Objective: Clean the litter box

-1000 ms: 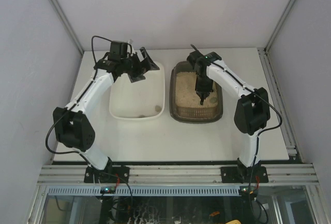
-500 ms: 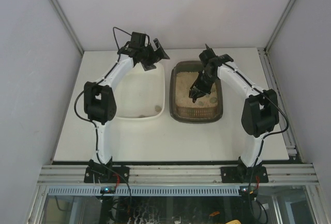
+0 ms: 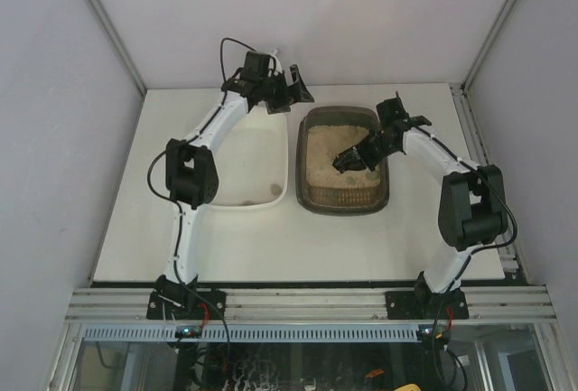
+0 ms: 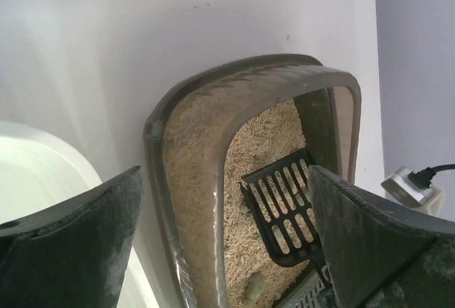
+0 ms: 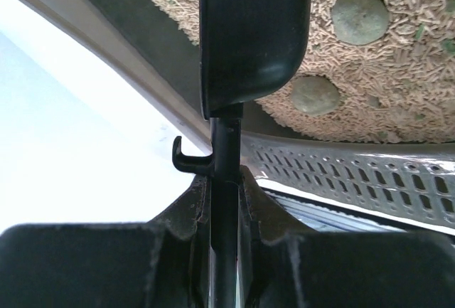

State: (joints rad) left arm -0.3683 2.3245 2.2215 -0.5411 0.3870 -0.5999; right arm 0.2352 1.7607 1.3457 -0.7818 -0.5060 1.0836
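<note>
Gaping by litter box (image 4: 249, 73) rim, left gripper (image 3: 291, 95); right gripper (image 5: 222, 188) clamps scoop (image 4: 284, 201), apparently mid-litter.

On your table (image 3: 271, 246) the litter box (image 3: 343, 203) sits just right of the tray (image 3: 244, 152). Inside the box, a scoop (image 4: 284, 205) lies over the litter (image 3: 323, 161), with clumps (image 5: 359, 18) beside it.

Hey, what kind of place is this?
Probably a robot lab test cell, not a home: two arms bolted to a metal rail, plain white walls around a table, and a litter box beside a white tray.
</note>
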